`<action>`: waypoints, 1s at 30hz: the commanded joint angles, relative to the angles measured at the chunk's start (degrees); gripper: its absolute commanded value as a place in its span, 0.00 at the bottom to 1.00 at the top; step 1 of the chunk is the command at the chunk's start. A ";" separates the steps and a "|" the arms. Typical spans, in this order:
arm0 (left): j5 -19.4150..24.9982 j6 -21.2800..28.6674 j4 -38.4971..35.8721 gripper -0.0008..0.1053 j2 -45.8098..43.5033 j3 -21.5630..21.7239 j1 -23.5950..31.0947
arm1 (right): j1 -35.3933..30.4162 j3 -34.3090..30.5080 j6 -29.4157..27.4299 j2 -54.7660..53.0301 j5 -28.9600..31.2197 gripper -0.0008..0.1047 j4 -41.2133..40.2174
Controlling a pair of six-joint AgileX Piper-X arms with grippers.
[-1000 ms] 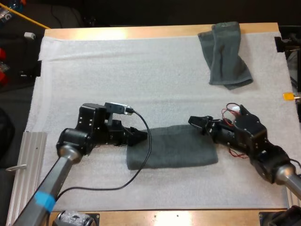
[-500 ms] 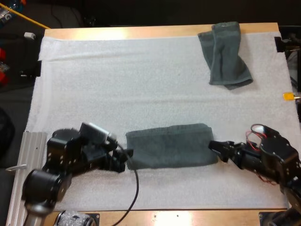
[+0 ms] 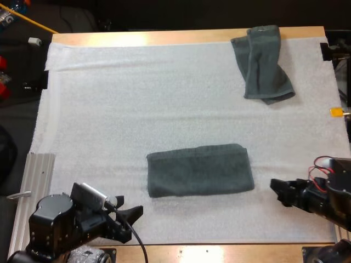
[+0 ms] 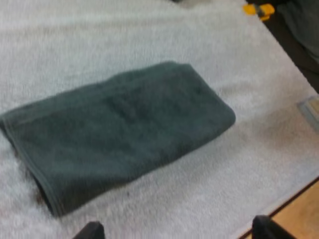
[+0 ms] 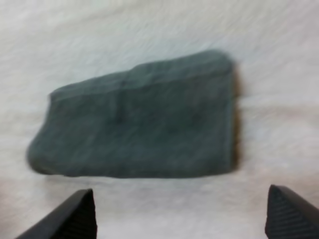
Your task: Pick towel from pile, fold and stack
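Note:
A folded dark grey-green towel (image 3: 200, 170) lies flat on the white mat (image 3: 137, 98), slightly toward the near side. A second, loosely crumpled towel (image 3: 262, 64) rests at the far right corner. My left gripper (image 3: 127, 207) is open near the mat's front left edge, well clear of the folded towel. My right gripper (image 3: 281, 192) is open just right of that towel, a short gap away. In the left wrist view the folded towel (image 4: 114, 129) lies ahead of the spread left gripper (image 4: 177, 231). The right wrist view shows the same towel (image 5: 139, 119) beyond the open right gripper (image 5: 182, 214).
A ribbed metal rail (image 3: 30, 186) runs along the mat's left side. The wooden table edge (image 3: 219, 253) lies just in front of both grippers. Bare mat stretches between the two towels.
Both grippers have let go of the folded towel's ends and drawn back toward the near edge, left arm to the lower left, right arm to the right. The towel stays flat.

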State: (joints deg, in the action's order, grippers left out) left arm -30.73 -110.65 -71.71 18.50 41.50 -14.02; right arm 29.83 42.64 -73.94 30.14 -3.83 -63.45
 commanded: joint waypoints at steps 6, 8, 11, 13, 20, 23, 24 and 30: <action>0.15 -0.53 -3.27 0.55 -1.51 0.36 -0.10 | -0.31 2.24 -3.31 -0.23 5.29 0.65 -5.16; 0.06 -0.53 -3.67 0.55 -1.51 0.36 -0.10 | -0.31 2.24 -3.31 0.92 5.29 0.65 -5.13; 0.06 -0.53 -4.31 0.55 -1.51 0.36 -0.10 | -0.31 2.24 -3.31 3.53 4.96 0.65 -5.13; 0.01 -0.53 -4.72 0.55 -1.51 0.36 -0.10 | -0.31 2.24 -3.72 6.58 4.27 0.65 -5.02; -0.82 -0.53 -5.58 0.55 -1.51 0.36 -0.10 | -0.66 2.24 -7.26 17.67 -0.53 0.65 -0.78; -0.82 -0.53 -6.68 0.55 -1.51 0.36 -0.10 | -2.94 2.24 -8.25 22.54 -4.97 0.65 2.25; -0.82 -0.53 -6.99 0.55 -1.51 0.36 -0.10 | -4.10 2.24 -8.61 23.92 -6.44 0.65 3.47; -0.82 -0.61 -7.35 0.55 -1.51 0.36 -0.10 | -12.87 2.24 -11.52 30.66 -16.13 0.65 9.69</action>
State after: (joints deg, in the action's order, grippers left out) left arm -31.16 -110.91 -79.18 17.28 41.50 -14.02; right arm 17.31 44.43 -84.68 60.97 -18.68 -54.33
